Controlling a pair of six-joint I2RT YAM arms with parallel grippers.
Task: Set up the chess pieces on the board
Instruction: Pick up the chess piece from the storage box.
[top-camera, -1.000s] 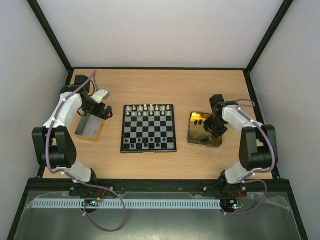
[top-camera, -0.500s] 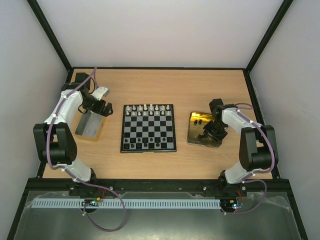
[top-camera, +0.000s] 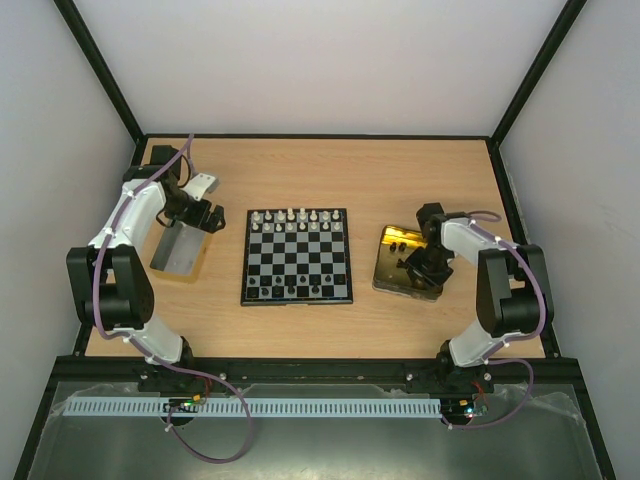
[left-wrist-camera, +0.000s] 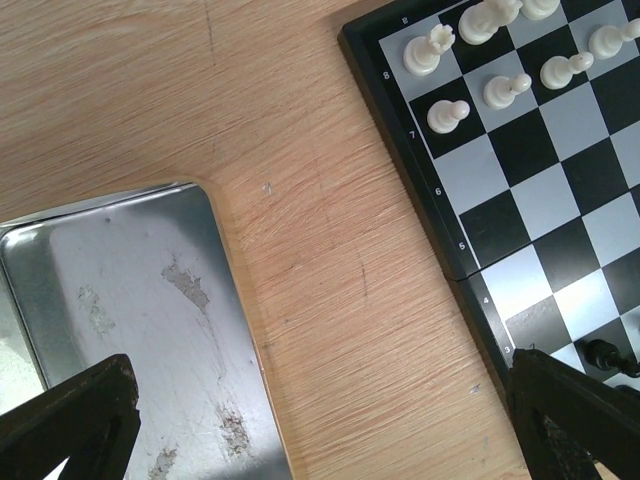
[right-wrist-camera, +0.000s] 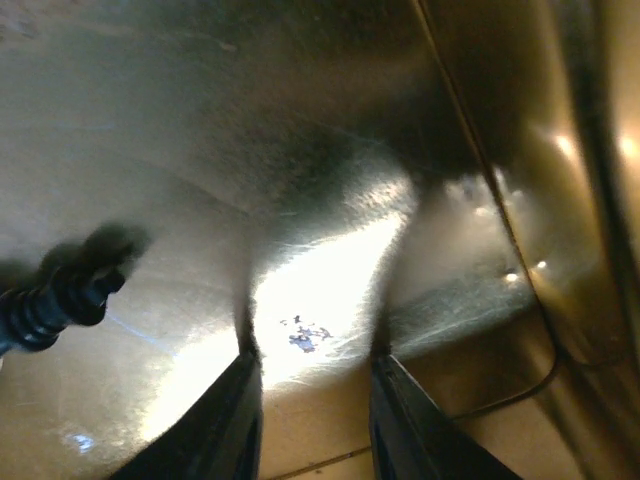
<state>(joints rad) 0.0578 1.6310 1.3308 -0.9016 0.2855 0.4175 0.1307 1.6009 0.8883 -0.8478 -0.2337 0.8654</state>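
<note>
The board lies mid-table, with white chess pieces on its far rows and black ones on its near rows. In the left wrist view, the board's corner carries white pieces and one black piece. My left gripper is open and empty, its fingers wide apart over bare wood. My right gripper is down in the gold tray, open, with nothing between its fingertips. A black piece lies in the tray to its left.
A silver-grey metal tray lies left of the board; it shows empty in the left wrist view. The gold tray's rim runs close on the right of my right gripper. Black frame posts stand round the table.
My right gripper has moved toward the near edge of the gold tray and lower into it. My left gripper shifted slightly away from the silver tray, then held still.
</note>
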